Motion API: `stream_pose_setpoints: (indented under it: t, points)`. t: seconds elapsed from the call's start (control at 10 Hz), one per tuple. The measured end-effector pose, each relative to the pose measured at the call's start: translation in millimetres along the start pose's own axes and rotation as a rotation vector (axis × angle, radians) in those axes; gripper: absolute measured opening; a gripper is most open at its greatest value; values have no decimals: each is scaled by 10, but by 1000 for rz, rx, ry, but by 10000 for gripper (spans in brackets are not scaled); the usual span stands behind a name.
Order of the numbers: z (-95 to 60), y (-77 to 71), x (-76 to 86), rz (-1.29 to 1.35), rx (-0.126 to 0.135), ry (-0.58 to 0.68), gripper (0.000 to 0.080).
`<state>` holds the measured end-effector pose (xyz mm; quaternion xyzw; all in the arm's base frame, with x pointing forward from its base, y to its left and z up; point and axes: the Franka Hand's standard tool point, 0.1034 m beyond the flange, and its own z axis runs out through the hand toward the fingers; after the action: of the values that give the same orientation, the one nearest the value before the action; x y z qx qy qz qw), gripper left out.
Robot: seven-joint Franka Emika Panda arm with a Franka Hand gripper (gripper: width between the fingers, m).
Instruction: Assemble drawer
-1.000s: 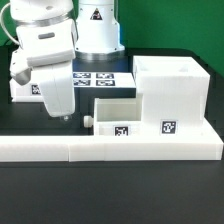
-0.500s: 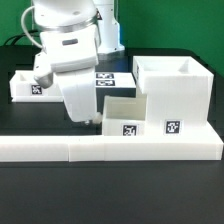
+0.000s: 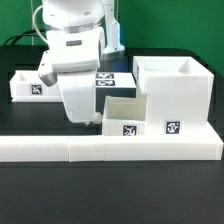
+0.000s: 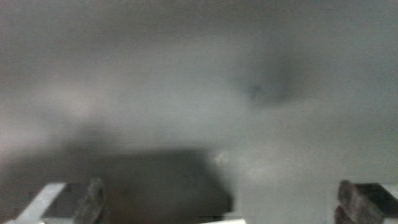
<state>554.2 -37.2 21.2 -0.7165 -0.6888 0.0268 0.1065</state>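
The tall white housing (image 3: 172, 95) with a tag stands at the exterior view's right, against the border wall. A shallow tagged tray (image 3: 125, 115) lies just left of it, touching it. A second tagged tray (image 3: 28, 85) lies at the far left. My gripper (image 3: 88, 121) hangs low at the left end of the middle tray, beside its knob. The wrist view is blurred. It shows only the two fingertips (image 4: 71, 202) far apart, with nothing between them and a dark patch over a pale surface. The gripper (image 4: 222, 205) is open.
The long low white L-shaped border wall (image 3: 110, 149) runs along the front and up the right side. The marker board (image 3: 108, 77) lies behind the trays at the arm's base. The table is black.
My gripper has moved toward the exterior view's right to the left end of the middle tray. The tray and housing sit slightly farther right than before.
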Motion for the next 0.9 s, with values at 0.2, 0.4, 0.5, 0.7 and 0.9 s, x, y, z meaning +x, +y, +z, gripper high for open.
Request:
stream_pose_setpoints:
  t: [0.2,0.4,0.5,0.7,0.9]
  points:
    - [-4,3,-12,-30,2,1,649]
    - [-103,117,-35,-127,-2,-9,649]
    - [-159,181,-20,-160,5,-33,649]
    - [-238,243,62,-120,-17,-46,649]
    - [-216,234,46,-122,-13,-45,649]
